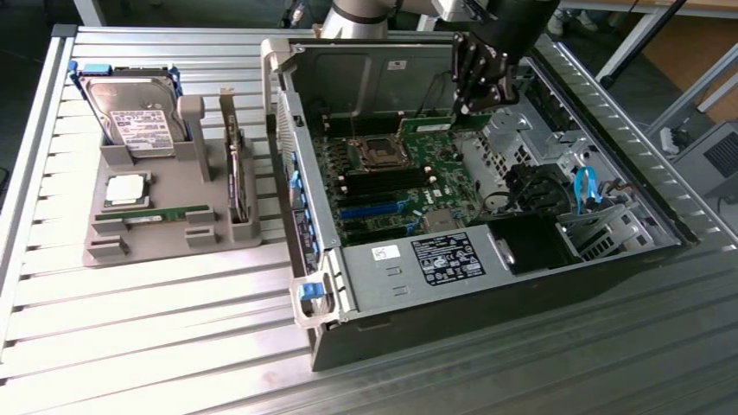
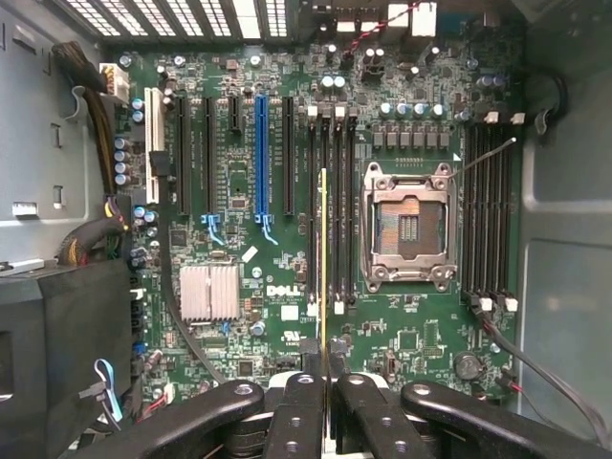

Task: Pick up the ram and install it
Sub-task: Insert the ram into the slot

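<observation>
My gripper [image 2: 323,361] is shut on the ram [image 2: 323,258], which I see edge-on in the wrist view as a thin yellow-green line. It hangs over the black memory slots [image 2: 339,191] beside the open processor socket [image 2: 406,229] on the motherboard. In the exterior view the gripper [image 1: 480,97] reaches down into the open computer case [image 1: 346,285], with the green ram [image 1: 429,122] sticking out from it toward the exterior view's left, just above the board near the case's far wall.
A grey holder [image 1: 150,238] on the slatted table at the exterior view's left carries a hard drive [image 1: 136,117], a silver processor [image 1: 127,190] and another green stick [image 1: 155,213]. Cables [image 1: 582,186] and a black fan shroud [image 1: 533,242] crowd the case's right side.
</observation>
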`<action>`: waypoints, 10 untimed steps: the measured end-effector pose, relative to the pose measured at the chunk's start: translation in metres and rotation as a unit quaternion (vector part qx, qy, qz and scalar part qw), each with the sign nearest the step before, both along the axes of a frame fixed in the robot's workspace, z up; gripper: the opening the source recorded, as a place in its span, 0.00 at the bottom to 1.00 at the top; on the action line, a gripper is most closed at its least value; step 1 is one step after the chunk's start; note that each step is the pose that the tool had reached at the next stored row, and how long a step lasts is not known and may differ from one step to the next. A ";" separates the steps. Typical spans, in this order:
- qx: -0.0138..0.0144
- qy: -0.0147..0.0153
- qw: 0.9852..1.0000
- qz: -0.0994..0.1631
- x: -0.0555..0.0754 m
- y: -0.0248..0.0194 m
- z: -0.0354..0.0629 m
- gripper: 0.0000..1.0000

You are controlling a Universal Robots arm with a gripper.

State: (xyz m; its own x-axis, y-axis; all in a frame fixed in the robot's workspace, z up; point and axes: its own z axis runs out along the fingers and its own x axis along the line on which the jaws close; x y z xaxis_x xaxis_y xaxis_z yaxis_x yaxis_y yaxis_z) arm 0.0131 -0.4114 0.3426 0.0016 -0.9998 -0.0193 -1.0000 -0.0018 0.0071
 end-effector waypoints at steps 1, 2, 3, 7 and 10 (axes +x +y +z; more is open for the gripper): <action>0.000 0.000 1.000 0.000 0.000 0.0000 -0.0004 0.11; 0.000 0.000 1.000 0.000 0.000 0.0000 -0.0008 0.11; 0.000 0.000 1.000 0.000 0.000 0.0000 -0.0013 0.11; 0.000 0.000 1.000 0.000 0.000 0.0000 -0.0033 0.11; 0.000 0.000 1.000 0.000 0.000 0.0000 -0.0044 0.11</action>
State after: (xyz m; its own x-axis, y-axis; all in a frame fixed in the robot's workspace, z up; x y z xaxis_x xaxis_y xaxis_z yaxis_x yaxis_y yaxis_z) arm 0.0131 -0.4114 0.3382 0.0017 -0.9998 -0.0194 -1.0000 -0.0018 0.0071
